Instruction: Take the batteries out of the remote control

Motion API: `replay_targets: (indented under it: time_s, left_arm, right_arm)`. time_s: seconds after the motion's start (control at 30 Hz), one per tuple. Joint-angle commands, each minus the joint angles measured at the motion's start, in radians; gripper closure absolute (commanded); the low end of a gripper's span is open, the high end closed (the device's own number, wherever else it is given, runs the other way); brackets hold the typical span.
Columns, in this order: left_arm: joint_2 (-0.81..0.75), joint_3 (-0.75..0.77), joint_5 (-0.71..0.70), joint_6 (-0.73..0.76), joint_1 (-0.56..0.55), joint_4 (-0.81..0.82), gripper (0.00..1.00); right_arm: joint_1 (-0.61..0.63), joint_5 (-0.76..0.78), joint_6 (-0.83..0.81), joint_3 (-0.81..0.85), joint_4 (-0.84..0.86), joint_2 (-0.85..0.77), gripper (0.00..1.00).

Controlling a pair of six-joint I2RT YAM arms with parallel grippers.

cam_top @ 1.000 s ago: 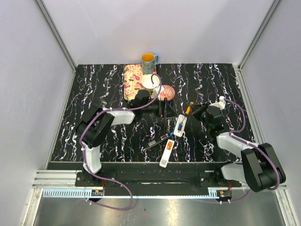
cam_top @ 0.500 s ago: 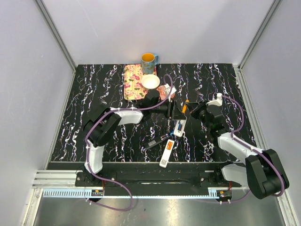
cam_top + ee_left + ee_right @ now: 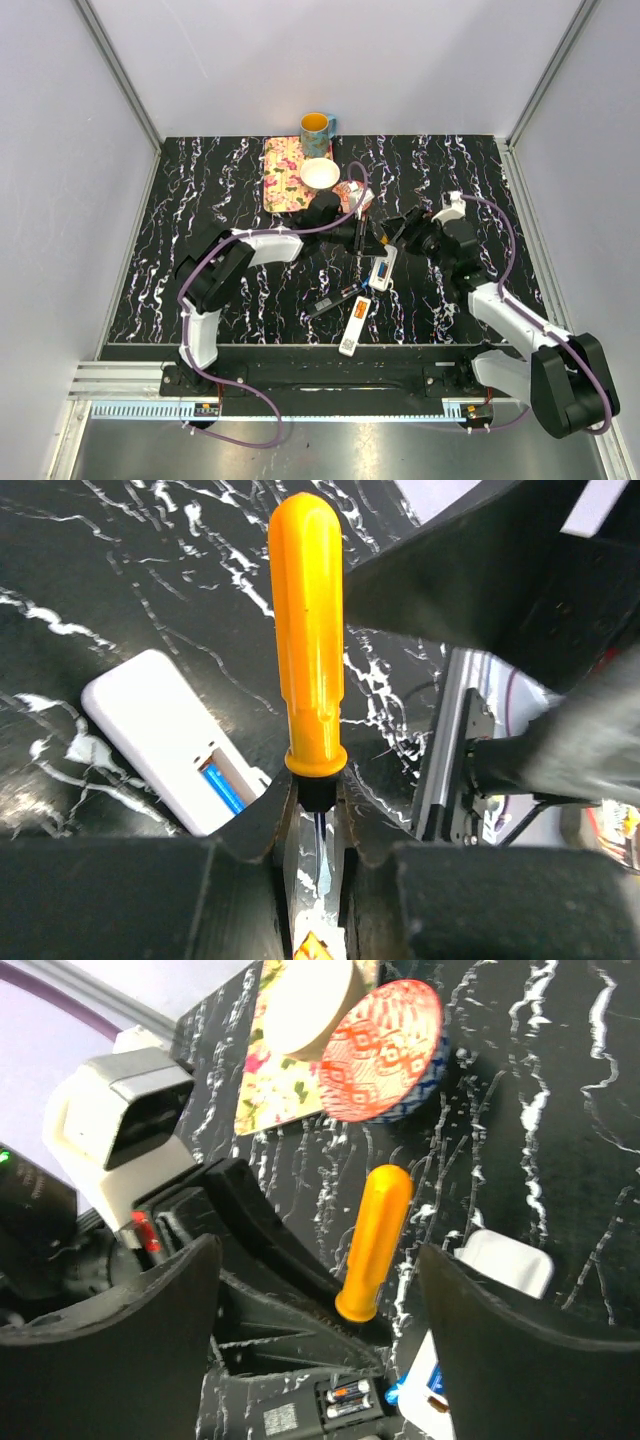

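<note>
On the black, white-veined desk [image 3: 220, 180], a floral mat [image 3: 285, 172] lies at the back left of centre, a yellow mug [image 3: 316, 125] behind it and a white bowl [image 3: 320, 173] on its right edge, with a red patterned bowl [image 3: 385, 1050] just beside that.

From the left, the left tool [image 3: 315, 815] reaches across to mid-desk, its fingers pinched narrow on the dark neck of an orange-handled screwdriver [image 3: 305, 630], so the handle juts out ahead of them.

Below and nearer the arm bases, a dark remote [image 3: 335, 300] lies slantwise, and a second white remote [image 3: 355, 325] lies just right of it. At the bottom edge of the right wrist view, two small batteries [image 3: 345, 1397] lie side by side in a dark housing.

Just right of the left tool lies a white remote [image 3: 381, 272], its back open. One blue battery [image 3: 222, 785] sits inside that compartment.

From the right, the right tool [image 3: 318, 1260] faces the left one at close range. Its fingers are spread wide and grip nothing. In its own camera the screwdriver handle stands between the two fingers, apart from both.
</note>
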Motion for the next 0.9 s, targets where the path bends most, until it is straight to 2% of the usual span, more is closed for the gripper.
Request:
replay_targets:
  time_s: [0.0,0.1,0.2,0.23,0.33,0.37,0.5,0.53,0.57,0.67,0.7,0.77,0.8,0.87]
  left_arm:
    - [-0.126,0.0,-0.111,0.14,0.003,-0.105,1.0]
    - [-0.173,-0.015,-0.154,0.18,-0.007,-0.14,1.0]
    - [-0.204,-0.008,-0.18,0.235,-0.03,-0.197,1.0]
    - [-0.212,-0.009,-0.18,0.245,-0.044,-0.203,1.0]
    - [-0.229,-0.009,-0.156,0.262,-0.053,-0.21,1.0]
    - [-0.236,-0.009,-0.153,0.263,-0.057,-0.21,1.0]
    - [-0.249,-0.014,-0.147,0.269,-0.063,-0.205,1.0]
    - [-0.253,-0.014,-0.141,0.271,-0.064,-0.205,1.0]
    - [-0.25,-0.012,-0.134,0.271,-0.064,-0.205,1.0]
    - [-0.25,-0.011,-0.134,0.269,-0.064,-0.205,1.0]
    - [-0.253,-0.011,-0.137,0.271,-0.064,-0.207,1.0]
    - [-0.259,-0.014,-0.144,0.272,-0.064,-0.208,1.0]
    - [-0.259,-0.014,-0.147,0.274,-0.064,-0.208,1.0]
    - [-0.262,-0.014,-0.148,0.275,-0.064,-0.211,1.0]
  right_arm:
    - [-0.049,-0.213,-0.048,0.091,-0.068,-0.036,0.08]
    - [-0.082,-0.281,-0.032,0.131,-0.111,-0.033,0.08]
    - [-0.095,-0.342,-0.029,0.171,-0.131,-0.007,0.15]
    - [-0.096,-0.354,-0.029,0.19,-0.137,0.01,0.23]
    - [-0.099,-0.365,-0.026,0.23,-0.192,0.035,0.32]
    - [-0.102,-0.368,-0.031,0.234,-0.2,0.033,0.43]
    - [-0.107,-0.356,-0.028,0.237,-0.227,0.021,0.49]
    - [-0.108,-0.354,-0.028,0.235,-0.229,0.019,0.53]
    - [-0.11,-0.348,-0.02,0.232,-0.23,0.018,0.63]
    - [-0.118,-0.362,-0.011,0.232,-0.23,0.026,0.68]
    - [-0.119,-0.368,-0.008,0.23,-0.23,0.029,0.77]
    - [-0.124,-0.379,-0.003,0.227,-0.229,0.035,0.85]
    - [-0.124,-0.382,-0.002,0.227,-0.229,0.036,1.0]
    - [-0.128,-0.388,-0.002,0.224,-0.229,0.035,1.0]
